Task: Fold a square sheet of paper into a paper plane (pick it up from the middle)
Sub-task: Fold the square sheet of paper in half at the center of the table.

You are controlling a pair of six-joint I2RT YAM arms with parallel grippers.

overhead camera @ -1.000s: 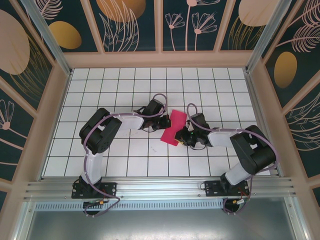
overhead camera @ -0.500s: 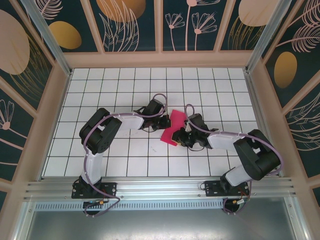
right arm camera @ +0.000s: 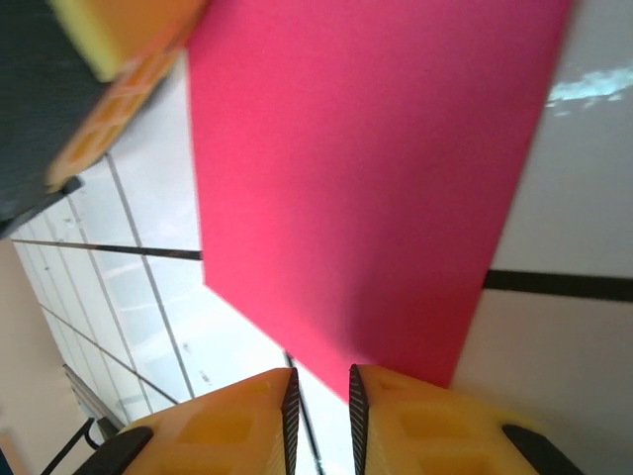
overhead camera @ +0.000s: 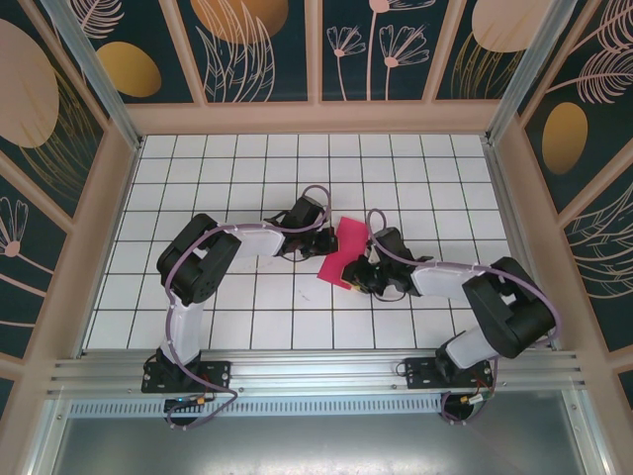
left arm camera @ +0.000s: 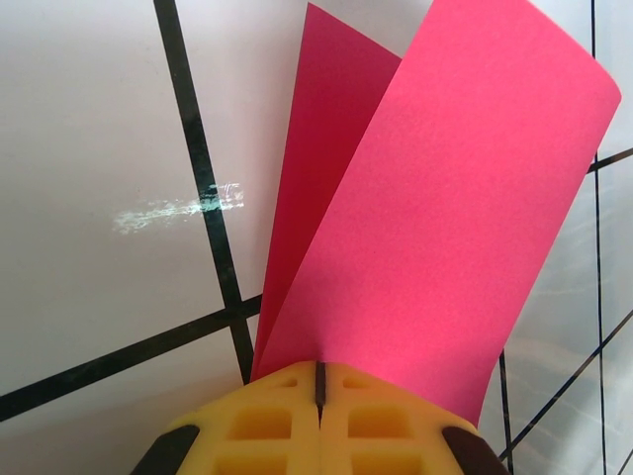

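The square sheet of paper (overhead camera: 345,249) is magenta-pink and folded over into two layers that fan apart (left arm camera: 445,198). It lies tilted over the white tiles at the table's middle. My left gripper (overhead camera: 327,242) is shut on the paper's left edge, its yellow fingers pressed together (left arm camera: 319,371). My right gripper (overhead camera: 356,275) sits at the paper's near lower corner with a narrow gap between its pads (right arm camera: 318,391). Only table shows in that gap. The paper's corner (right arm camera: 396,327) ends just over the right finger.
White tiled floor (overhead camera: 247,297) with black grid lines stretches around both arms. Wooden walls (overhead camera: 316,119) with painted panels fence the back and sides. A metal rail (overhead camera: 316,371) runs along the near edge by the arm bases.
My right gripper has shifted only a little at the paper's near corner and its jaws have parted slightly. The left gripper and the paper have stayed in place.
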